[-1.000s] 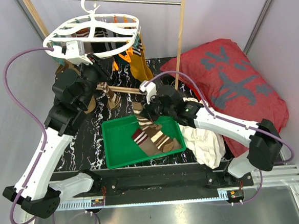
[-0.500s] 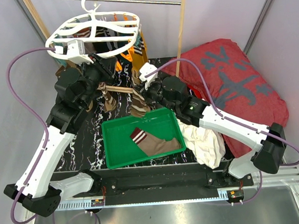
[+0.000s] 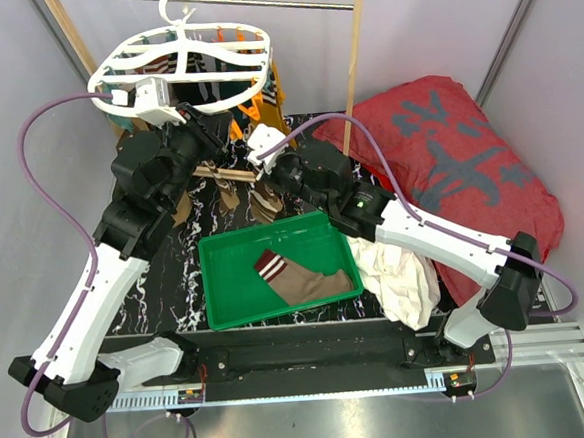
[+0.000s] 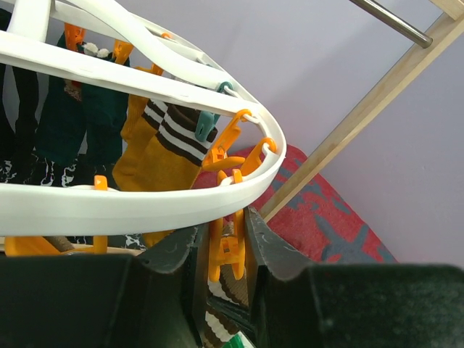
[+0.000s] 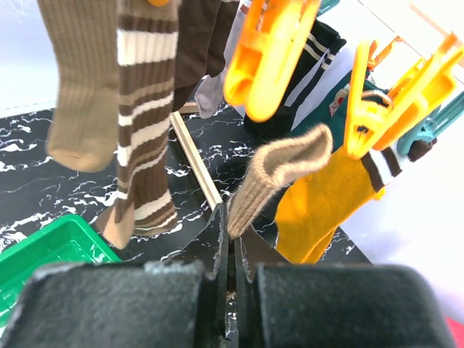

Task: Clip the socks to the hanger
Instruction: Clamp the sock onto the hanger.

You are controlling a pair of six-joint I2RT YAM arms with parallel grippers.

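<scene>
Pinching a tan sock [image 5: 284, 165] upright, the right gripper [image 5: 232, 230] sits below-right of the orange clip [image 4: 228, 262] the left gripper [image 4: 222, 239] clamps.

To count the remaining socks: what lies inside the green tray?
A brown sock with a striped cuff lies in the green tray. The right arm covers the tray's far right corner, so that part is hidden.

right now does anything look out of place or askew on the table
The white cloth lies crumpled right of the green tray, reaching the near edge of the table. One striped sock lies in the tray, unclipped.
</scene>
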